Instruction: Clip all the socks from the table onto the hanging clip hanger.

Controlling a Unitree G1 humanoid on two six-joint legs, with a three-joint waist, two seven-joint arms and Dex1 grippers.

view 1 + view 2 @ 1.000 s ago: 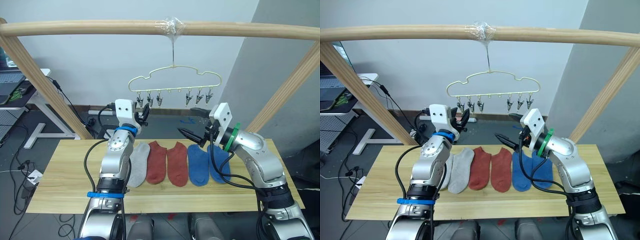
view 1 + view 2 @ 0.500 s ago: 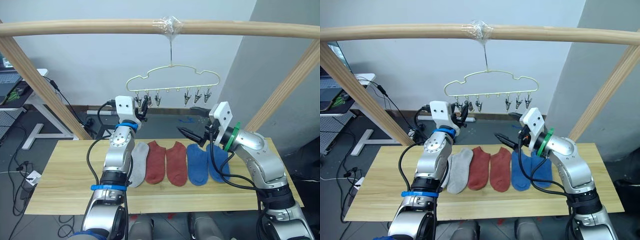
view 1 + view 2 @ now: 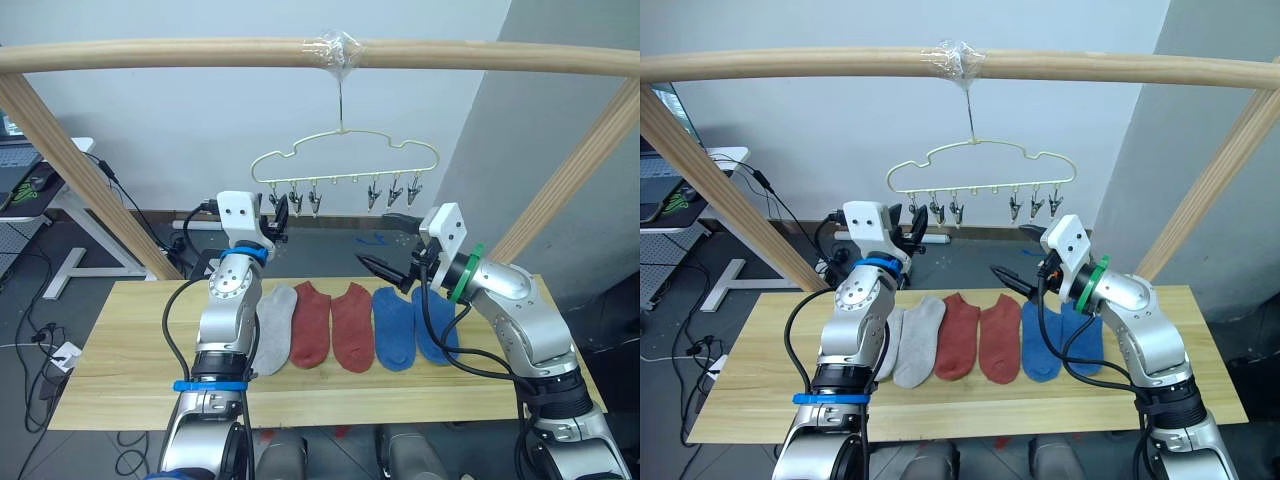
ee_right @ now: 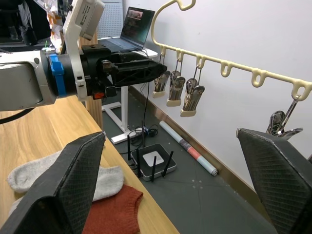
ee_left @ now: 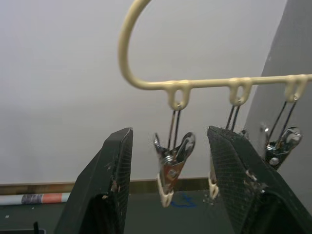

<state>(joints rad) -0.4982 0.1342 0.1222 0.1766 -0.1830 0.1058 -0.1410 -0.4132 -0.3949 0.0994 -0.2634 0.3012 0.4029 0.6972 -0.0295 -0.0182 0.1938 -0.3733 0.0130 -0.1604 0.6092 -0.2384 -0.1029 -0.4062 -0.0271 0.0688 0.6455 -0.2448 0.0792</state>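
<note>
Six socks lie side by side on the table point(image 3: 120, 350): two grey socks point(image 3: 920, 340), two rust red socks point(image 3: 310, 322) and two blue socks point(image 3: 394, 325). The pale clip hanger point(image 3: 345, 160) hangs from the beam above them, and no sock hangs from its clips. My left gripper point(image 3: 275, 212) is raised to the hanger's left end. It is open, and its fingers point(image 5: 114, 180) straddle the leftmost clip point(image 5: 171, 165) without touching it. My right gripper point(image 3: 390, 243) hovers wide open above the blue socks, below the hanger's right clips, holding nothing.
A thick wooden beam point(image 3: 200, 55) runs overhead on slanted posts point(image 3: 80, 170) at either side of the table. A desk point(image 3: 30, 185) with a laptop stands far left, and cables lie on the floor behind the table.
My left gripper has barely moved and is at the hanger's leftmost clip. The right arm and the socks have stayed put.
</note>
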